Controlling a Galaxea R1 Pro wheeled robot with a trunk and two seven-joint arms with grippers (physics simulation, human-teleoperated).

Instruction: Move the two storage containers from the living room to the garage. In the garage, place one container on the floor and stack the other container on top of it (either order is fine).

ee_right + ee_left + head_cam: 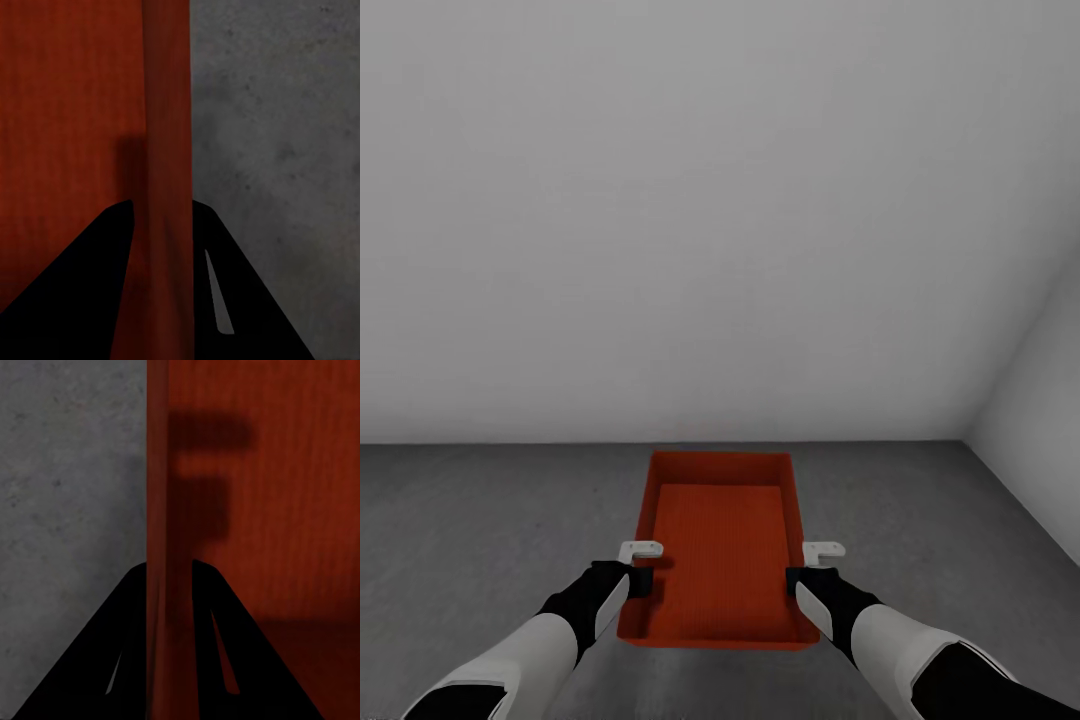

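One orange-red open-top storage container [720,540] lies lengthwise in front of me over the garage's grey concrete floor [480,540]. I cannot tell whether it rests on the floor or hangs just above it. My left gripper [640,580] is shut on its left side wall, and the thin wall [161,510] runs between the black fingers [127,660]. My right gripper [800,578] is shut on the right side wall [166,112] in the same way. The bin is empty inside.
A plain white wall [710,200] stands just beyond the container's far end. A second white wall [1040,400] meets it in a corner at the right. Speckled concrete [277,150] stretches to both sides of the bin.
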